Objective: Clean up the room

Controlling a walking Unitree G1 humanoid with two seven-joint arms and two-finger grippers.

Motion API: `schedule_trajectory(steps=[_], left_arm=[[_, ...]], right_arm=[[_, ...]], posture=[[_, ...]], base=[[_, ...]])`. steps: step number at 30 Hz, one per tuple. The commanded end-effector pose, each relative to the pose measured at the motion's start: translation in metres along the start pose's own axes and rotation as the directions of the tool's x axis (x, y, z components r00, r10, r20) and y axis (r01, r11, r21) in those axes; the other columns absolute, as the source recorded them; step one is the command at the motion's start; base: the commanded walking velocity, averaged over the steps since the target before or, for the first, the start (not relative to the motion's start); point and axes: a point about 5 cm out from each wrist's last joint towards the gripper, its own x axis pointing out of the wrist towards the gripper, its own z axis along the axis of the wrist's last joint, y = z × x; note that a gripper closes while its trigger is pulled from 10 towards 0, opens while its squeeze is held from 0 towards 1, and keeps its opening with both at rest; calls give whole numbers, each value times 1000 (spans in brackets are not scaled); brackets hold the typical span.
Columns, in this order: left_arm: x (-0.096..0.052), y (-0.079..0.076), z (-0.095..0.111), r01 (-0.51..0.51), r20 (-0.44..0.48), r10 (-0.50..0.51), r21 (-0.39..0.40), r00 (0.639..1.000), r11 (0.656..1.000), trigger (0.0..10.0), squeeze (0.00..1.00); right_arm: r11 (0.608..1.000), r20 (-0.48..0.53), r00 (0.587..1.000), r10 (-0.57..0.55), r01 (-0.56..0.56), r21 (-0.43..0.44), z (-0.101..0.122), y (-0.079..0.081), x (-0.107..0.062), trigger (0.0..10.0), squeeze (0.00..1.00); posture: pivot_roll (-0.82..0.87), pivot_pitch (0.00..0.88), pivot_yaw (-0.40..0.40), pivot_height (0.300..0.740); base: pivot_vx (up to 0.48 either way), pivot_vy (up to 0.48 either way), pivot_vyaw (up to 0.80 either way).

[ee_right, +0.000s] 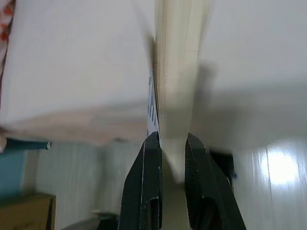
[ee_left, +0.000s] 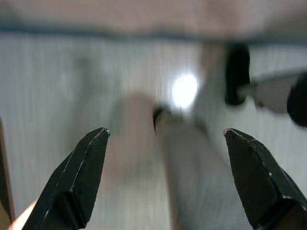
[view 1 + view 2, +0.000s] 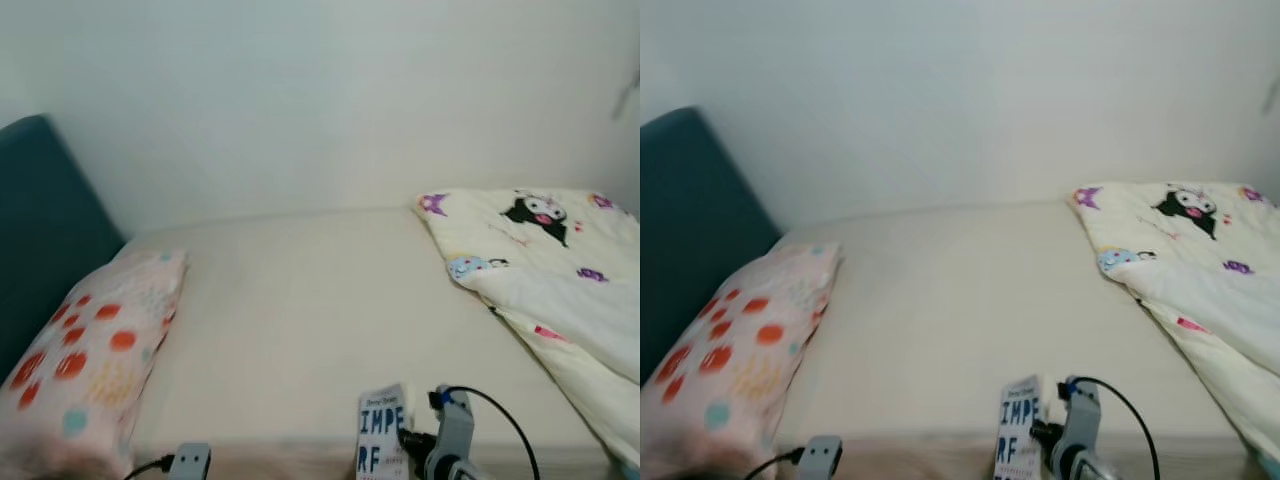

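My right gripper [image 1: 171, 140] is shut on a book [image 3: 382, 428] with a white cover and dark blue letters. It holds the book upright at the near edge of the bed [image 3: 300, 320], and the page edges [image 1: 177, 86] face the wrist camera. The right arm [image 3: 450, 440] rises just right of the book. My left gripper [image 2: 165, 134] is open over a pale floor with nothing between its fingers. Its wrist [image 3: 190, 462] shows at the bottom left of the eye view.
A pillow with orange dots [image 3: 90, 350] lies at the left against a teal headboard [image 3: 40, 230]. A cartoon-print quilt [image 3: 550, 270] is bunched at the right. A white wall [image 3: 320, 100] stands behind the bed.
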Motion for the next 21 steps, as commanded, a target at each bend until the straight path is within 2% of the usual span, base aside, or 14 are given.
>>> schedule_trajectory(steps=[1,8,18,21], left_arm=[[0,4,7,-11,17,10,23,1000,1000,10000,0],[0,4,7,-11,16,11,36,1000,999,10000,0],[0,4,8,-1,21,0,47,1000,999,10000,0],[-1,5,7,1,20,-2,62,1000,998,10000,0]], right_arm=[[999,-87,995,-46,48,16,-20,-1,-3,10000,0],[995,-114,989,-90,94,27,-29,-8,-7,10000,0],[994,-119,987,-106,110,29,-32,-8,-8,10000,0],[993,-120,987,-107,112,30,-32,-7,-7,10000,0]], posture=[[-110,0,71,735],[-111,0,72,735],[-106,0,71,735],[-105,0,70,735]], base=[[0,0,0],[0,0,0],[0,0,0],[251,0,0]])
